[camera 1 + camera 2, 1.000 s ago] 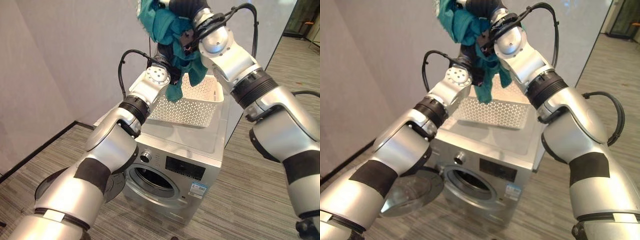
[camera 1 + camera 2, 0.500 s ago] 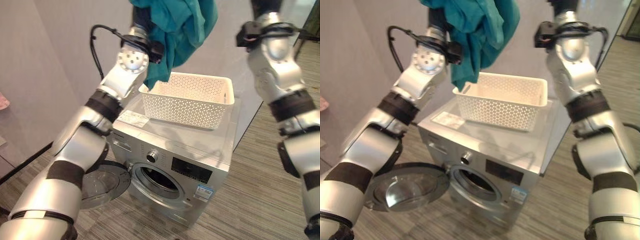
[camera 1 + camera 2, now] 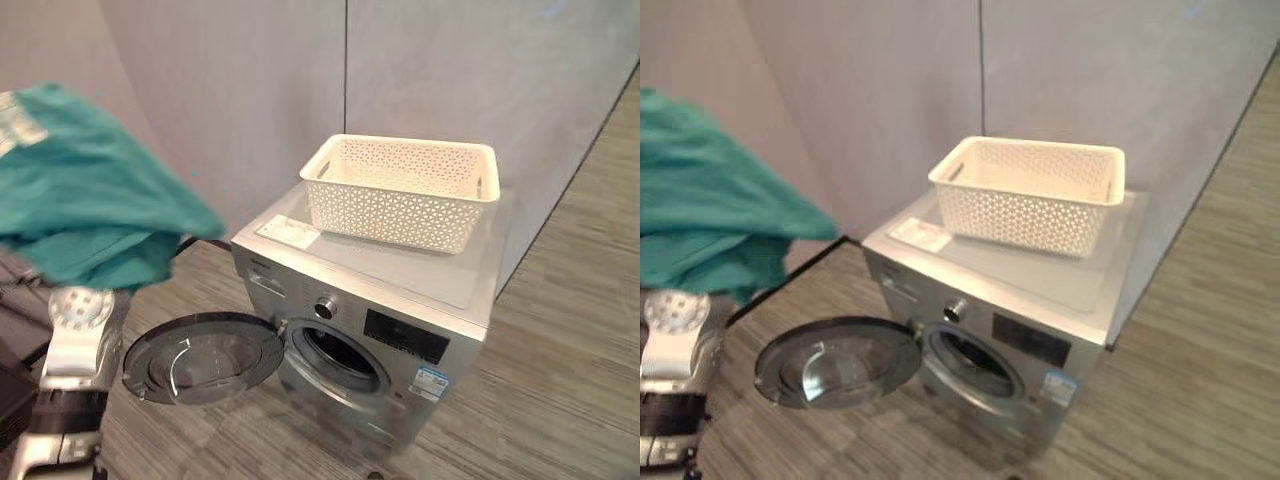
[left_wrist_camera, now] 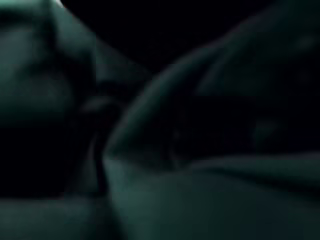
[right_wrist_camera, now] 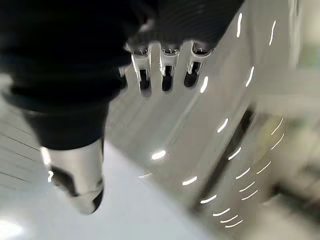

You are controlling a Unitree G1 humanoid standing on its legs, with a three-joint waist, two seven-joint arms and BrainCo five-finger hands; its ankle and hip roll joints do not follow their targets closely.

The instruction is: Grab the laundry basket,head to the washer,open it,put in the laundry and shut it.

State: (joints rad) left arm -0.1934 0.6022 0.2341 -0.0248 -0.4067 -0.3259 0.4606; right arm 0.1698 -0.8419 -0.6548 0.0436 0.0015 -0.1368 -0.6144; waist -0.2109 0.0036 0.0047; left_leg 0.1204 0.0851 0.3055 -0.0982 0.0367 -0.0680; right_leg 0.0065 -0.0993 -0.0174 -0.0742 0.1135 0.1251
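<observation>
Washer: the silver metal front-loading washer (image 3: 400, 330) stands on the striped grey wood floor (image 3: 560, 370), close to the pale grey wall (image 3: 250, 90).
Washer door: the round glass door with a dark ring (image 3: 205, 357) is swung wide open to the washer's left side. The dark round hole (image 3: 343, 358) in the front is open and looks dark inside.
Basket: the white plastic laundry basket with small holes (image 3: 405, 190) sits on the flat top of the washer (image 3: 420, 262), toward the back. I see no clothes over its rim.
Sticker: a small white paper label (image 3: 288, 232) lies on the washer top, just beside the basket's front left corner.
Laundry: the big teal cloth bundle (image 3: 85, 200) hangs in the air at the left, well apart from the basket and higher than the open door. It is not in the washer yet.
Left robot hand: it is hidden under the teal cloth, and its own wrist view shows dark teal folds, so I cannot tell how its fingers are set.
Right robot hand (image 5: 165, 75): in its own wrist view the silver fingers (image 5: 169, 75) are spread open and the thumb (image 5: 75, 175) sticks out apart from them. It holds nothing.
</observation>
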